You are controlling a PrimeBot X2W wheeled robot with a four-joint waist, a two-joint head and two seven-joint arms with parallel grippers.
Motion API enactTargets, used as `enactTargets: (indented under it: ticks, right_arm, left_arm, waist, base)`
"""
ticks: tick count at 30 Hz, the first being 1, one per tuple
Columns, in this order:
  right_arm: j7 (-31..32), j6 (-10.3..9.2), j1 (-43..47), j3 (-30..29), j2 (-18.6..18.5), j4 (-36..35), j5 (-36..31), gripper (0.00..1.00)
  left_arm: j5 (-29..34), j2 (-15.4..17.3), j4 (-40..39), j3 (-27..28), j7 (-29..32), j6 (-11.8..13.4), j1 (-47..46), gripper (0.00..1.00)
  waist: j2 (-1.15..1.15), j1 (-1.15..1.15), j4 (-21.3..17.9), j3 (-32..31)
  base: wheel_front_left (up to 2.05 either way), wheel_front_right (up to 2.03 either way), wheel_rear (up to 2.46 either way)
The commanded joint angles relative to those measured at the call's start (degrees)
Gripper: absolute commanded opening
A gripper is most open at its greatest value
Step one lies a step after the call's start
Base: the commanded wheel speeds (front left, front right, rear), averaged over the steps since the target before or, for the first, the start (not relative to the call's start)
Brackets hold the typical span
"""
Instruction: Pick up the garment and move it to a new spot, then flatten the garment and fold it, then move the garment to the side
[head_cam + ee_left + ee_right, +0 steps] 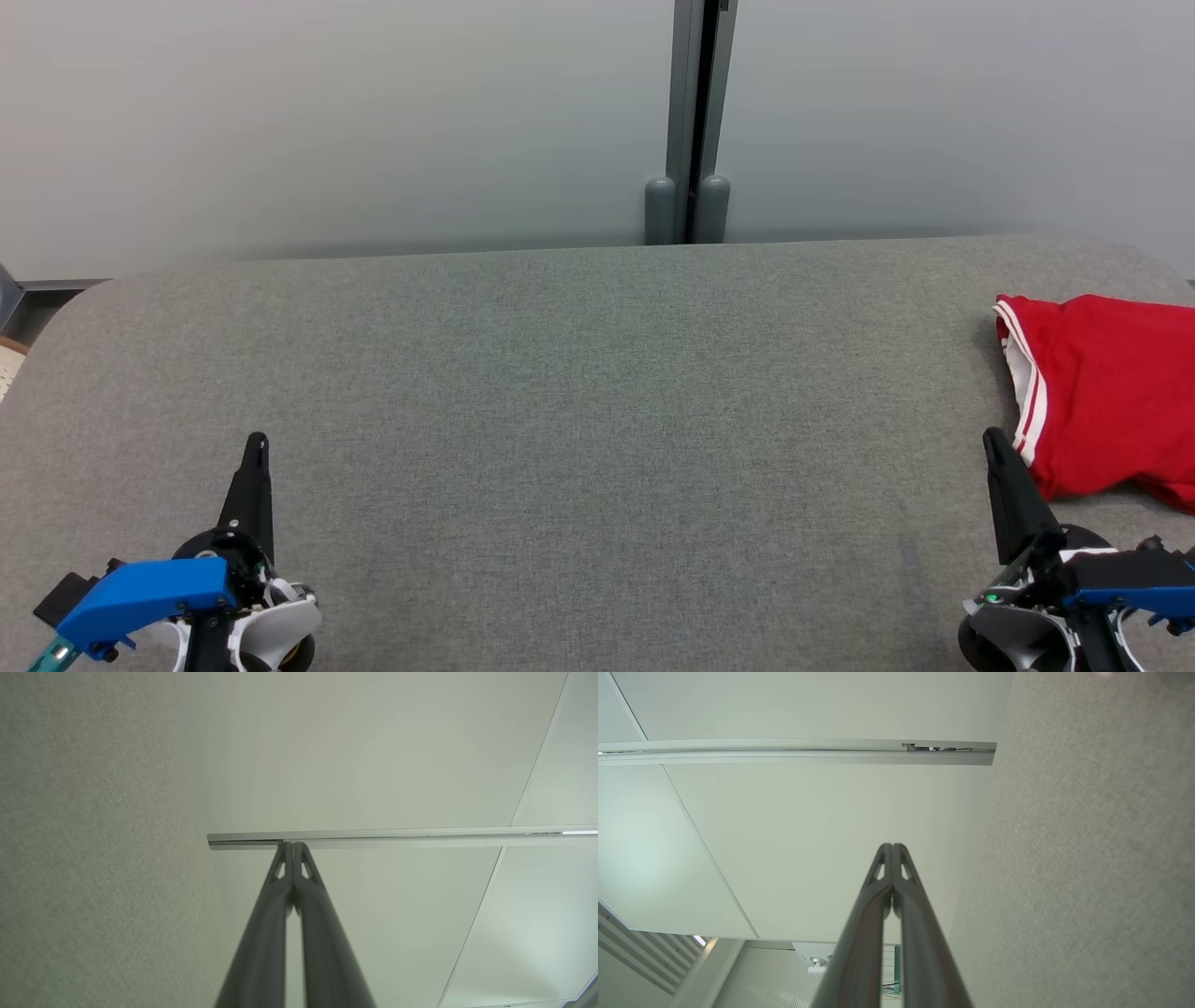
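Observation:
The garment (1106,392) is red with white stripes along one edge. It lies folded at the far right of the grey table (579,392), partly cut off by the head view's right edge. My right gripper (991,439) is shut and empty at the lower right, its tip just left of the garment's near corner, apart from it. At the lower left my left gripper (258,441) is shut and empty, far from the garment. Both wrist views show fingertips pressed together, the left gripper (293,845) and right gripper (892,847) pointing at pale wall panels.
A grey-felt tabletop spans the head view, with rounded far corners. Behind it stands a pale partition wall with a dark vertical post (693,121) at centre. The table surface appears along one side of each wrist view (93,858) (1087,858).

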Motion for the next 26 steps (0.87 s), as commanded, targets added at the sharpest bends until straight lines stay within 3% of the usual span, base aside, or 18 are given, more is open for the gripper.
enactTargets:
  ticks: [1,26]
  right_arm:
    - [0.2,0.04,-0.6,-0.1,-0.2,0.1,0.1,0.00]
    - [0.2,0.04,-0.6,-0.1,-0.2,0.1,0.1,0.00]
  left_arm:
    - [-0.2,-0.1,-0.2,0.2,0.2,-0.2,-0.6,0.00]
    - [-0.2,-0.1,-0.2,0.2,0.2,-0.3,-0.6,0.00]
  waist:
    - [0.00,0.00,0.0,0.0]
    - [0.00,0.00,0.0,0.0]
  base:
    - [0.00,0.00,0.00]
    - [0.00,0.00,0.00]
